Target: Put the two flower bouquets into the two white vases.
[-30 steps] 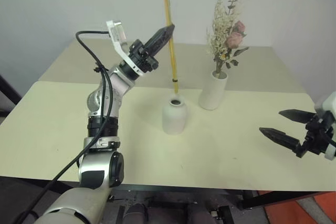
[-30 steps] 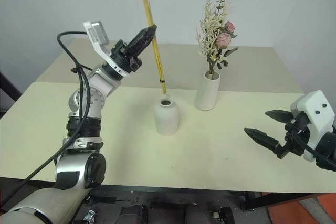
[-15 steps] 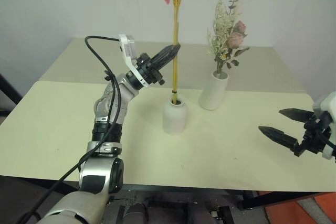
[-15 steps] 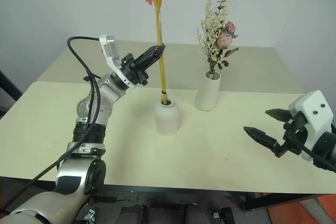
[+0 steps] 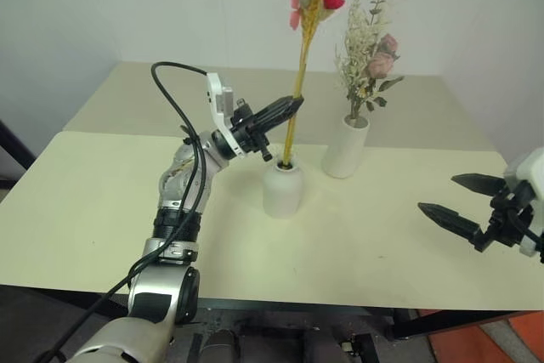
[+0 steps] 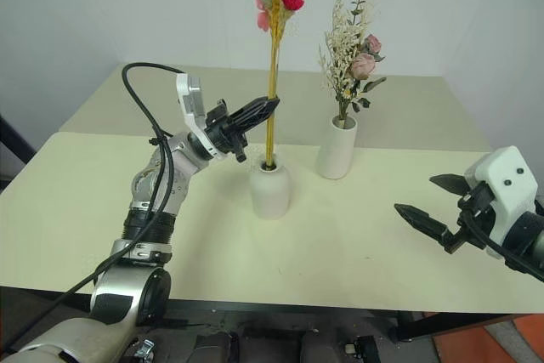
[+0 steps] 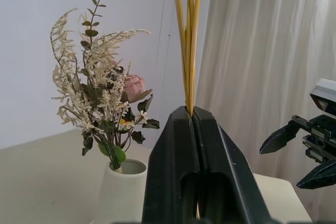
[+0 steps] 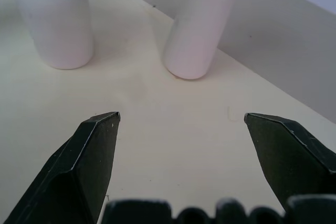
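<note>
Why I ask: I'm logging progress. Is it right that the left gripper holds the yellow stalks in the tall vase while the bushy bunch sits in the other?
Not quite. The left gripper holds the yellow stalks in the short round vase; the bushy bunch sits in the tall vase. The left eye view shows it.

Two white vases (image 5: 281, 190) (image 5: 345, 147), two bouquets (image 5: 303, 57) (image 5: 366, 48), one table (image 5: 85, 218).

Two pale cream tables (image 5: 102, 210) pushed together end to end — seam visible. Plain white walls (image 5: 127, 6) behind, meeting at a corner on the right. Pale curtain (image 7: 262, 51) to one side. Even, soft light.
</note>
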`<state>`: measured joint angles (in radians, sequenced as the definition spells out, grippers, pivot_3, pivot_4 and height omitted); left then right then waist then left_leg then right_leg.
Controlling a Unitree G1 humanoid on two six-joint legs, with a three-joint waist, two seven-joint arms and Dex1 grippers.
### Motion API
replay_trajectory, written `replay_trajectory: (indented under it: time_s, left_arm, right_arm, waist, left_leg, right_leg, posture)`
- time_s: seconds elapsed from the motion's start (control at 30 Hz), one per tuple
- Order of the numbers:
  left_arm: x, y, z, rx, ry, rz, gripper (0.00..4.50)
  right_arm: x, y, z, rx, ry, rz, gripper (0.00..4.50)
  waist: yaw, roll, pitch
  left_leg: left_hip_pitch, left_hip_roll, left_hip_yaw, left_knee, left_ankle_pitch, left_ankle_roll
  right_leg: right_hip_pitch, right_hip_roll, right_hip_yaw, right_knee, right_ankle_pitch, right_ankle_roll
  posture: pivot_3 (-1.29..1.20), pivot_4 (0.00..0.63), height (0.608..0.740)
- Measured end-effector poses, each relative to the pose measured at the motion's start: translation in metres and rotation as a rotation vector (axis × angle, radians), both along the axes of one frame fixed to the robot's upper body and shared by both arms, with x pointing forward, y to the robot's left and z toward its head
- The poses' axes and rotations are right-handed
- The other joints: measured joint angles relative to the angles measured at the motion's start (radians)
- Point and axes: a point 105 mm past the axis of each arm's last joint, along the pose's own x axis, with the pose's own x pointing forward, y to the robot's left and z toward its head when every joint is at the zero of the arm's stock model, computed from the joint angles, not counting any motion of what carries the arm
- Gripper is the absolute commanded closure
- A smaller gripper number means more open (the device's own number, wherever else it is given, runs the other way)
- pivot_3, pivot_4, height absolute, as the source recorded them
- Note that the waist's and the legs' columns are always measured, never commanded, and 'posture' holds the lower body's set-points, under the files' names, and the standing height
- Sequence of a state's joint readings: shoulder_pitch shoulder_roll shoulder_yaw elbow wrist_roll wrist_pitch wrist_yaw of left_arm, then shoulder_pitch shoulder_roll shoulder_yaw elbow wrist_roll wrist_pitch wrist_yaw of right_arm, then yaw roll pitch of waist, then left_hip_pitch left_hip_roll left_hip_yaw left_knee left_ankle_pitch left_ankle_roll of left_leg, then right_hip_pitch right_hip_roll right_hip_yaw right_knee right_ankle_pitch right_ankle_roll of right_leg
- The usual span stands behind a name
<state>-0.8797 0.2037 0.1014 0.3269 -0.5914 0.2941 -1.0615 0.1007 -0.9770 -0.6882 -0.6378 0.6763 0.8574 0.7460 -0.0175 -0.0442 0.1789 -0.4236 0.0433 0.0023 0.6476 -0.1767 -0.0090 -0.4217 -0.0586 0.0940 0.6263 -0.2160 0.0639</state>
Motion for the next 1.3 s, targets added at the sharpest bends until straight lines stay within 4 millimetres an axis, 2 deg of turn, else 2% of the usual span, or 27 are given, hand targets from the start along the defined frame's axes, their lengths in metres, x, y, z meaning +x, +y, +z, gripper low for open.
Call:
replay_trajectory:
  time_s: [0.23,0.33,0.5,0.6,0.67,0.8,0.87,0.93,1.03,1.3]
  left_arm:
    - [-0.008,0.007,-0.013,0.104,-0.015,0.010,1.17]
    - [-0.012,0.023,-0.019,0.200,-0.024,0.052,0.11]
    - [-0.031,0.073,-0.023,0.248,0.003,0.118,0.05]
    - [-0.049,0.115,-0.007,0.263,-0.014,0.186,0.05]
    - [-0.063,0.134,0.001,0.333,-0.044,0.237,0.05]
    - [-0.089,0.167,-0.008,0.530,-0.009,0.296,0.05]
    - [-0.100,0.180,-0.009,0.589,0.015,0.317,0.05]
    - [-0.109,0.189,-0.001,0.615,-0.003,0.355,0.05]
    - [-0.117,0.197,0.005,0.625,-0.020,0.394,0.05]
    - [-0.117,0.204,0.000,0.640,-0.010,0.432,0.05]
  right_arm:
    - [0.001,-0.001,-0.001,-0.001,-0.002,0.003,0.00]
    - [0.001,-0.003,-0.001,-0.009,-0.003,-0.004,0.00]
    - [-0.001,-0.007,-0.004,-0.007,0.011,-0.019,0.00]
    - [-0.002,-0.013,-0.003,0.002,0.014,-0.027,0.00]
    - [-0.002,-0.018,-0.002,0.013,0.019,-0.028,0.00]
    - [-0.004,-0.031,0.007,0.022,0.032,-0.005,0.00]
    - [-0.005,-0.039,0.014,0.022,0.027,0.006,0.00]
    - [-0.006,-0.045,0.022,0.021,-0.006,0.023,0.00]
    - [-0.006,-0.048,0.031,-0.006,-0.060,0.056,0.00]
    - [-0.006,-0.058,0.038,-0.060,-0.091,0.071,0.00]
  waist:
    - [0.001,0.000,0.000]
    - [-0.007,0.000,0.000]
    - [-0.018,0.000,0.000]
    - [-0.024,0.000,0.000]
    - [-0.024,0.000,0.000]
    - [-0.023,0.000,0.000]
    - [-0.023,0.000,0.000]
    - [-0.020,0.000,0.000]
    - [-0.019,0.001,0.000]
    - [-0.023,0.001,0.000]
  left_leg:
    - [0.000,0.000,0.000,0.000,0.000,0.000]
    - [0.001,0.001,0.000,-0.001,0.000,0.000]
    - [0.001,0.002,0.000,-0.001,0.000,0.000]
    - [0.001,0.002,0.000,-0.001,0.000,0.000]
    - [0.002,0.002,0.001,-0.001,0.000,0.000]
    - [0.002,0.003,0.002,-0.002,0.000,0.000]
    - [0.002,0.003,0.002,-0.002,0.000,0.000]
    - [0.002,0.004,0.002,-0.002,0.000,0.000]
    - [0.002,0.004,0.003,-0.003,0.000,0.000]
    - [0.002,0.005,0.004,-0.004,0.000,0.000]
  right_leg:
    - [0.000,0.000,0.000,0.000,0.000,0.000]
    - [0.000,0.000,0.000,0.000,0.000,0.000]
    - [-0.001,0.001,0.000,0.001,0.000,-0.001]
    - [-0.001,0.001,-0.001,0.001,-0.002,-0.004]
    - [0.000,0.000,0.000,0.001,-0.004,-0.007]
    - [-0.001,0.000,-0.001,0.001,-0.005,-0.009]
    - [-0.001,0.000,-0.001,0.001,-0.006,-0.010]
    - [-0.001,-0.001,-0.002,0.000,-0.006,-0.010]
    - [-0.002,-0.001,-0.002,0.000,-0.006,-0.010]
    - [-0.003,-0.001,-0.002,0.000,-0.006,-0.011]
  posture:
    - [0.00,0.150,0.740]
    - [0.00,0.150,0.740]
    - [0.00,0.150,0.740]
    - [0.00,0.150,0.740]
    - [0.00,0.150,0.740]
    - [0.00,0.150,0.740]
    - [0.00,0.150,0.740]
    - [0.00,0.150,0.740]
    - [0.00,0.150,0.740]
    - [0.00,0.150,0.740]
